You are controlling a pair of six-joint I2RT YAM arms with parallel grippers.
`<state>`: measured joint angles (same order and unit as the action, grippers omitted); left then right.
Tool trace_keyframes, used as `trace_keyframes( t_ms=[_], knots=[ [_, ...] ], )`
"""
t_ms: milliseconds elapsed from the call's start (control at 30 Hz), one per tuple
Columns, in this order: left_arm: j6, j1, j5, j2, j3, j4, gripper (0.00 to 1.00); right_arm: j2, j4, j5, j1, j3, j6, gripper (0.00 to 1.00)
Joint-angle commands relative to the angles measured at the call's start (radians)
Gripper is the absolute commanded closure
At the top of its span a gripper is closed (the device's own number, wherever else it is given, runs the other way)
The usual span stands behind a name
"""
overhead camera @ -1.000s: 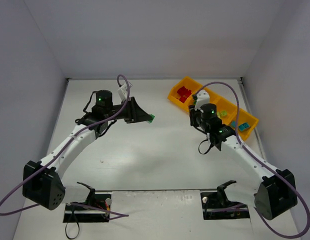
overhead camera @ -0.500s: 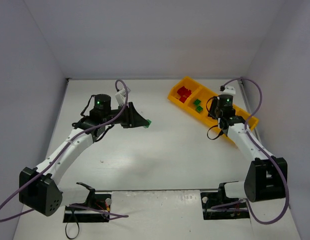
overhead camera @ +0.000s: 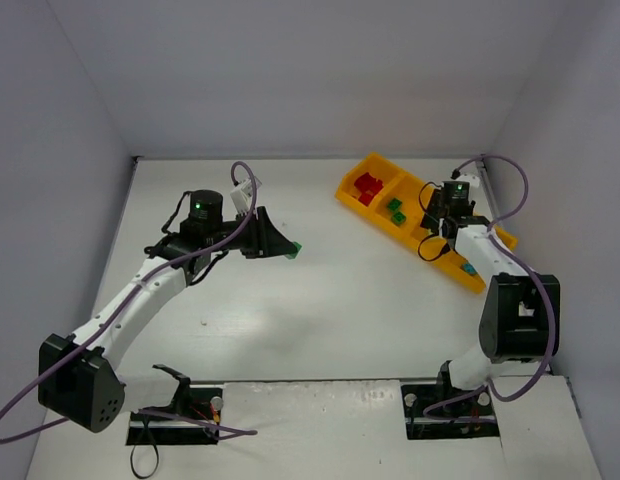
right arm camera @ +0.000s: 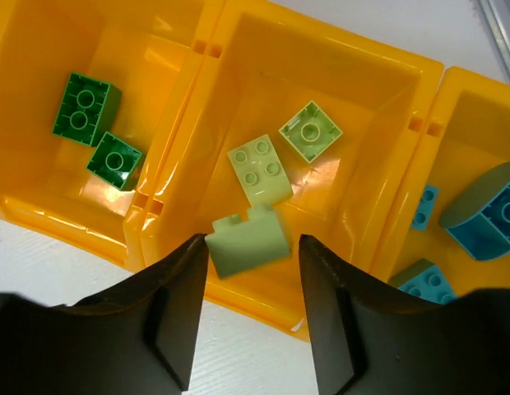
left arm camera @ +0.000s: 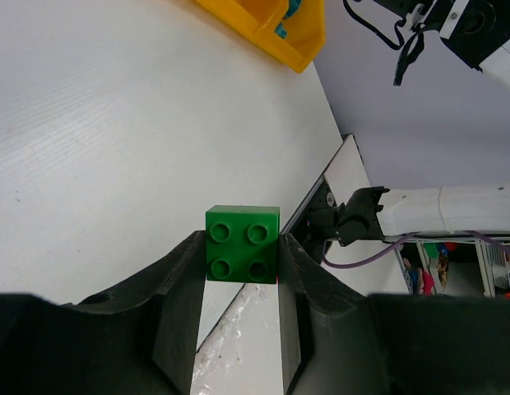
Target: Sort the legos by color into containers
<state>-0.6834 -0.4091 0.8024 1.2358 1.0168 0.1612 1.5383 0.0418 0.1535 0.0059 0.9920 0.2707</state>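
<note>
**Obscured:** In the top view the right arm (overhead camera: 482, 252) covers the right pincer (right arm camera: 252, 244) and part of the tray (right arm camera: 362, 107). The right wrist view cuts off the compartment of teal bricks (right arm camera: 485, 216) at its edge. The red bricks (overhead camera: 367, 186) show only from above, in the end compartment. The left wrist view catches just a corner of the tray.

**Left arm (overhead camera: 140, 290):** It reaches forward with the elbow bent and the wrist turned right. The left pincer (left arm camera: 242, 248) lies level above the table (overhead camera: 320, 300), well apart from the tray. It is clamped on a dark green brick (left arm camera: 243, 239).

**Right arm:** It is folded steeply upward, with the pincer pointing down over the compartment holding two pale bricks (right arm camera: 259, 170). The jaws are parted and a third pale brick (right arm camera: 248, 237) sits tilted between them. It is not gripped. The neighbouring compartment holds two dark green bricks (right arm camera: 86, 104).
</note>
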Motion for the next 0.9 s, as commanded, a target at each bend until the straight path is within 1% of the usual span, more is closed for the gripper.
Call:
trace_keyframes(
  t_ms=[0, 33, 100, 133, 200, 267, 300, 333, 400, 433, 500, 567, 633, 733, 867],
  knots=[
    [0.013, 0.006, -0.002, -0.001, 0.025, -0.043, 1.0, 0.017, 0.03, 0.014, -0.001, 0.06, 0.016, 0.49],
    [0.012, 0.006, -0.002, 0.002, 0.032, -0.043, 1.0, 0.017, 0.032, 0.008, -0.001, 0.063, 0.01, 0.42],
    [0.012, 0.006, 0.001, 0.007, 0.037, -0.046, 1.0, 0.003, 0.032, -0.028, 0.003, 0.066, -0.03, 0.35],
    [0.012, 0.006, 0.003, 0.013, 0.039, -0.048, 1.0, -0.007, 0.033, -0.031, 0.008, 0.063, -0.043, 0.3],
    [0.01, 0.006, 0.004, 0.021, 0.042, -0.057, 1.0, -0.058, 0.049, -0.046, 0.02, 0.05, -0.086, 0.29],
    [-0.001, 0.006, 0.017, 0.039, 0.048, -0.075, 1.0, -0.111, 0.108, -0.078, 0.067, 0.007, -0.135, 0.29],
    [-0.008, 0.006, 0.024, 0.047, 0.052, -0.078, 1.0, -0.174, 0.134, -0.113, 0.095, -0.013, -0.163, 0.29],
    [-0.011, 0.006, 0.027, 0.06, 0.057, -0.081, 1.0, -0.203, 0.159, -0.143, 0.15, -0.057, -0.232, 0.29],
    [-0.019, 0.007, 0.049, 0.076, 0.089, -0.081, 1.0, -0.283, 0.219, -0.224, 0.198, -0.094, -0.298, 0.29],
    [-0.021, 0.006, 0.058, 0.094, 0.101, -0.08, 1.0, -0.305, 0.231, -0.338, 0.213, -0.11, -0.361, 0.29],
    [-0.031, 0.006, 0.083, 0.109, 0.136, -0.081, 1.0, -0.363, 0.26, -0.437, 0.255, -0.148, -0.412, 0.29],
    [-0.039, 0.007, 0.104, 0.131, 0.157, -0.089, 1.0, -0.382, 0.251, -0.544, 0.275, -0.144, -0.442, 0.29],
    [-0.053, 0.007, 0.11, 0.157, 0.192, -0.089, 1.0, -0.38, 0.216, -0.636, 0.292, -0.1, -0.445, 0.27],
    [-0.07, 0.007, 0.127, 0.194, 0.241, -0.066, 1.0, -0.363, 0.181, -0.719, 0.313, -0.058, -0.455, 0.22],
    [-0.152, 0.007, 0.153, 0.215, 0.256, -0.144, 1.0, -0.337, 0.161, -0.772, 0.347, -0.007, -0.453, 0.16]
  ],
)
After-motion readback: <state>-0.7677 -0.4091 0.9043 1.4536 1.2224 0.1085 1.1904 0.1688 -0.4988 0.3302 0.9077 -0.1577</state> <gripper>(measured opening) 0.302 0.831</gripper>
